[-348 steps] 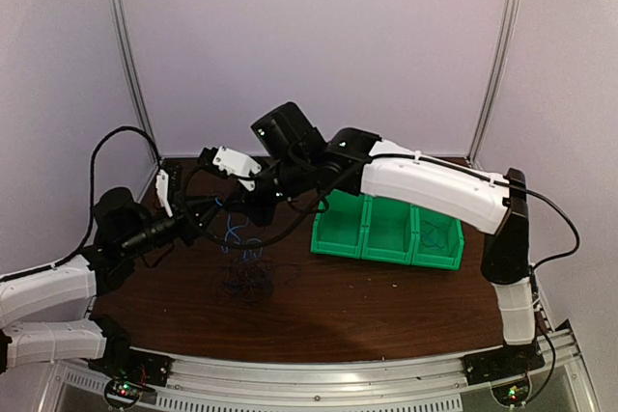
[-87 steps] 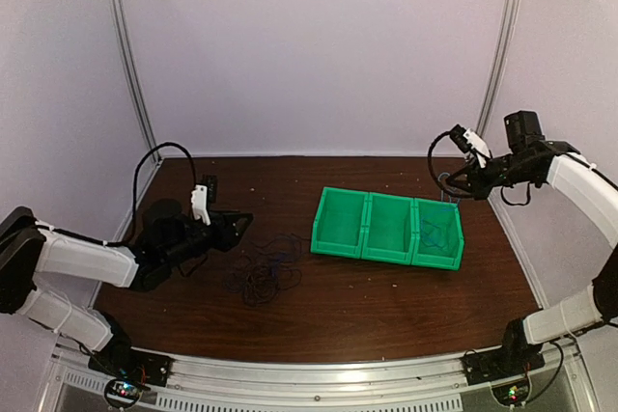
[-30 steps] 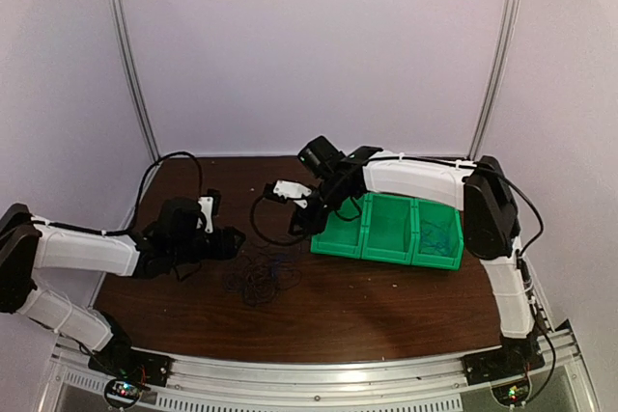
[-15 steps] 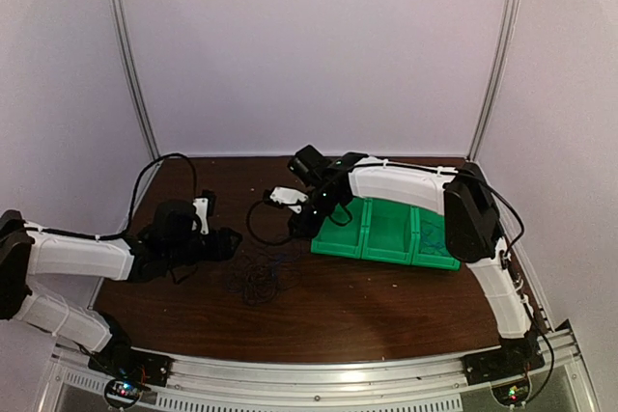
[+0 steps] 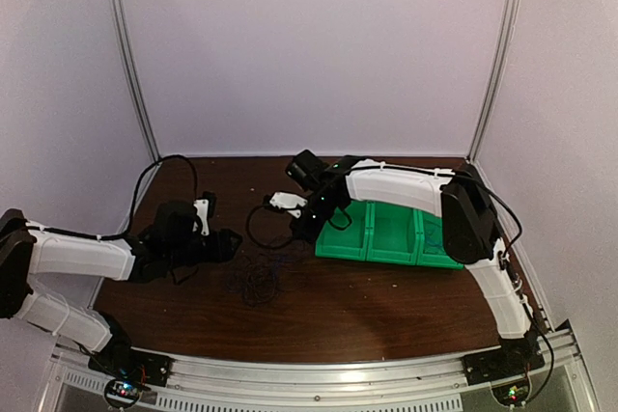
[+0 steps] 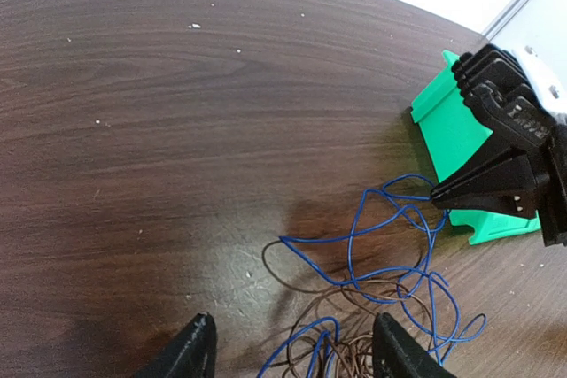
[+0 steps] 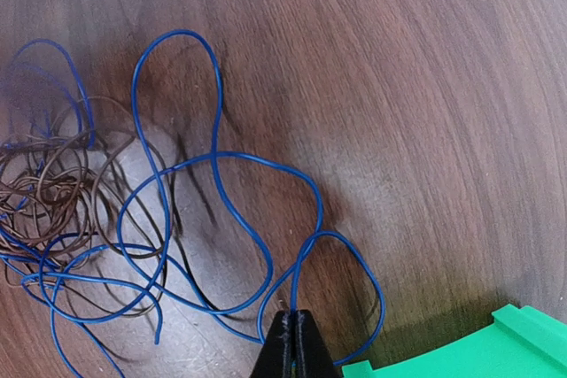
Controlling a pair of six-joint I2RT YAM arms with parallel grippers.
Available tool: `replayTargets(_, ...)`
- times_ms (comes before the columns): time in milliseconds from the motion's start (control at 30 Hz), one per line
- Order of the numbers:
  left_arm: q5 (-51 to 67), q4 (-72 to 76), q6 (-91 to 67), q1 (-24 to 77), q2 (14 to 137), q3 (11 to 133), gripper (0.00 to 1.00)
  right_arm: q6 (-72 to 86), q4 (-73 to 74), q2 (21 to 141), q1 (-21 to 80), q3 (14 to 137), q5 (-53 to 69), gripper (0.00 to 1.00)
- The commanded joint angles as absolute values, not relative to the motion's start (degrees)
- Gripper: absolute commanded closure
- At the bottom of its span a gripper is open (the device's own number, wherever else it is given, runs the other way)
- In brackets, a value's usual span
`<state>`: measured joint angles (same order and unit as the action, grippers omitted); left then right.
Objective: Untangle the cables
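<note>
A tangle of thin cables (image 5: 259, 275) lies on the brown table, left of the green bins. It holds a blue cable (image 7: 221, 192) in wide loops and several thin dark brown cables (image 7: 40, 188). My right gripper (image 7: 293, 318) is shut on a strand of the blue cable, low over the table beside the bin corner; it shows in the top view (image 5: 294, 231) too. My left gripper (image 6: 288, 351) is open, low over the table, with the near edge of the tangle (image 6: 372, 307) between its fingertips (image 6: 197, 338).
A green three-compartment bin (image 5: 391, 233) stands right of the tangle; its corner shows in the right wrist view (image 7: 496, 347) and left wrist view (image 6: 461, 143). A blue wire lies in its right compartment (image 5: 436, 233). Walls enclose the table's back and sides.
My right arm swung from the far right over to the tangle, came down by the bin corner and shut on the blue cable. My left gripper edged toward the tangle.
</note>
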<state>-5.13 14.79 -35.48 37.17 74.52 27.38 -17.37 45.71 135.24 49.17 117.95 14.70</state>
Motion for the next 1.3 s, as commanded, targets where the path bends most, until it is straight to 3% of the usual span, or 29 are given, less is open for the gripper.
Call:
replayTargets(0, -4.3, 17.5, -35.5, 36.8, 73.8, 26.7, 0.40, -16.6, 46.9, 133.7, 49.5, 120.1, 14.1, 1.00)
replayTargets(133, 6.5, 27.0, -29.6, 37.0, 71.8, 24.6, 0.52, -17.0, 45.5, 127.8, 49.5, 120.6, 14.4, 1.00)
replayTargets(467, 7.5, 46.6, -24.7, 40.0, 64.3, 22.8, 0.43, -16.4, 44.0, 117.6, 49.7, 125.2, 30.7, 1.00)
replayTargets(800, 7.9, 57.3, -24.9, 43.3, 79.5, 31.2, 0.42, -17.7, 44.8, 114.5, 50.0, 128.0, 34.0, 1.00)
replayTargets(1000, 6.5, 59.9, -24.9, 43.7, 91.7, 36.1, 0.53, -20.2, 44.8, 108.2, 50.0, 128.4, 34.2, 1.00)
replayTargets(1133, 4.2, 61.9, -25.3, 43.7, 97.3, 36.9, 0.69, -23.3, 45.2, 102.5, 49.8, 128.0, 33.5, 1.00)
replayTargets(1267, 2.9, 60.0, -25.8, 43.7, 100.9, 38.4, 0.72, -25.5, 46.1, 97.2, 47.9, 127.4, 32.8, 1.00)
